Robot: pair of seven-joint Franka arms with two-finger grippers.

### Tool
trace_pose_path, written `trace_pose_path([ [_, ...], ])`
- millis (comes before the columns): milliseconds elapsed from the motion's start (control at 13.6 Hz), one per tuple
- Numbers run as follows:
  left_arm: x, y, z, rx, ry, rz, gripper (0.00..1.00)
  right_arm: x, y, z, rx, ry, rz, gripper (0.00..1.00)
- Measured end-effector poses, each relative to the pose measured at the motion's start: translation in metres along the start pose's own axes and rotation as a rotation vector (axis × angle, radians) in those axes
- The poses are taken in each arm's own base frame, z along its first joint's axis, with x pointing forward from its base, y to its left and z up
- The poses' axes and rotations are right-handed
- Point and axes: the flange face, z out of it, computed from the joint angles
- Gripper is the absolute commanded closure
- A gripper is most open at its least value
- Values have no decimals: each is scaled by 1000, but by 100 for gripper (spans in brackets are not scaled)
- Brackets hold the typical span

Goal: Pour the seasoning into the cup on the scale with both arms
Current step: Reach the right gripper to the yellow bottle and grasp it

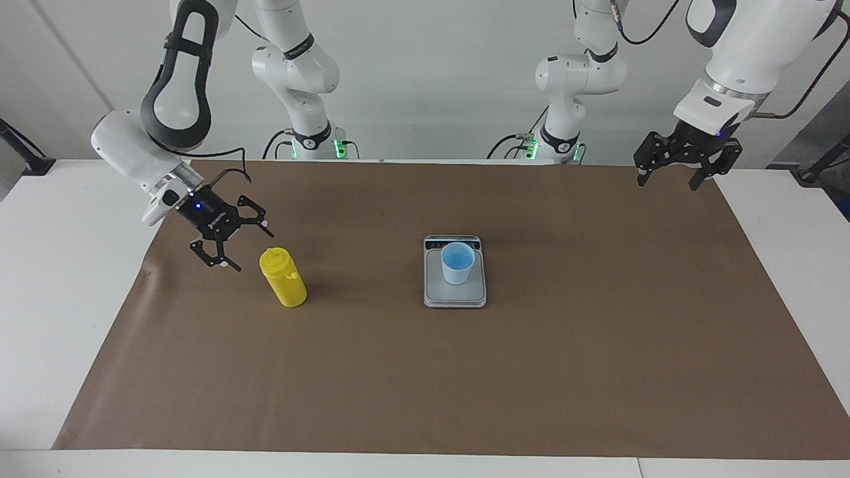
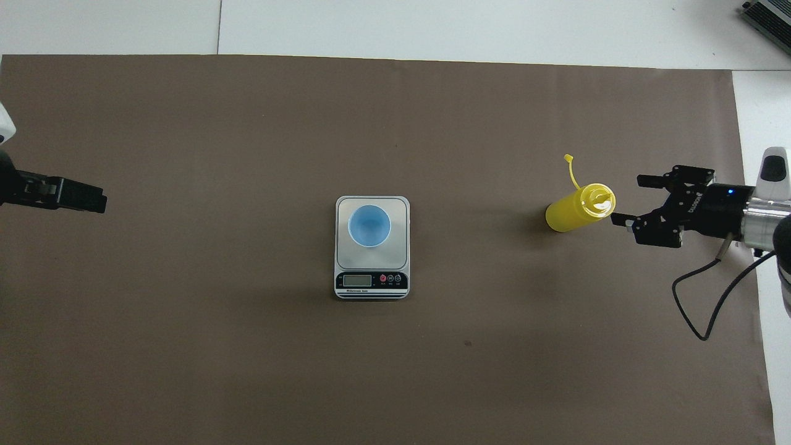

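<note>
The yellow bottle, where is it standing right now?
The yellow bottle stands upright on the brown mat toward the right arm's end of the table, beside the scale, with the open right pincer close by it.

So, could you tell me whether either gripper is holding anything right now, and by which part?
Nothing is held. The right gripper is open beside the bottle, not touching it; the left gripper waits open over the mat's edge.

Right gripper (image 1: pixel 251 249) is lowered, tilted sideways, fingers apart. Left gripper (image 1: pixel 669 180) hangs raised, pointing down, fingers apart.
</note>
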Motion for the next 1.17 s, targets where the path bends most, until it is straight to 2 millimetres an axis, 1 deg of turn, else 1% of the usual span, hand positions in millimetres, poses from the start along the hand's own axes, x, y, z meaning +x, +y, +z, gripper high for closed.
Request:
trace_pose_path([
  [147,0,0,1,0,-2,0,0,-23,-1,13,0,34,-20,0],
  [220,0,0,1,0,-3,0,0,-31,-2,18,5,43,-29,0],
  [366,0,0,1,0,-3,0,0,-41,-4,28,10,87,-29,0],
  [513,0,0,1,0,-4,0,0,-53,-2,42,11,137,-37,0],
  [660,-1,0,1,-1,-8,0,0,-69,4,59,10,175,-52,0],
  [880,-3,0,-1,-2,-25,1,0,-103,13,93,-1,237,-79,0],
  [953,-4,0,-1,-2,-25,2,0,-107,14,100,2,245,-88,0],
  [1026,-4,0,-2,-2,-25,4,0,-106,14,104,9,247,-95,0],
  [1173,-4,0,-2,-2,-25,4,0,-97,14,106,12,251,-112,0],
])
